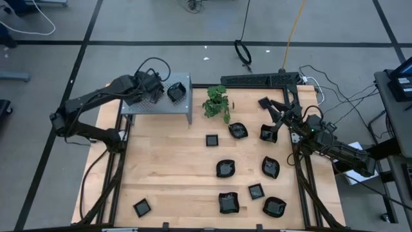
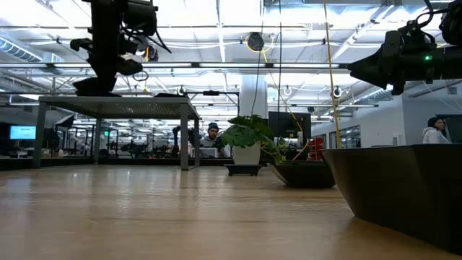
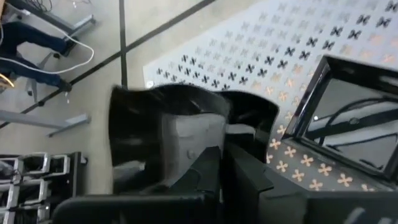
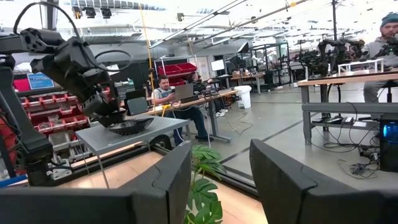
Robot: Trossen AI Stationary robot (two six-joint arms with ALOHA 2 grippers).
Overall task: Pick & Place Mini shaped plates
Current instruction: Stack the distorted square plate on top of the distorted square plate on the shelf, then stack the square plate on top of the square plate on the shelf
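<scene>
We see the left hand [image 1: 153, 90] over the grey box [image 1: 182, 106], clenched on a wavy plate's [image 3: 180, 124] rim, beside a square plate [image 1: 176, 92] lying there. The right hand [image 1: 275, 120], fingers spread and holding nothing, hovers right of the box, above a plate [image 1: 267, 134] on the table [image 1: 167, 167].

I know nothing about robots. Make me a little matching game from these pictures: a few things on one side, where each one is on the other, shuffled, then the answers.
Things:
1. Green plant
2. Grey perforated stand
3. Left gripper
4. Right gripper

Places:
A. Above the stand's top, at a black plate there
B. Far left corner of the wooden table
C. Far edge of the table, near the middle
D. Over the table's right side, above the black plates there

Pairs: 1-C, 2-B, 3-A, 4-D
</scene>
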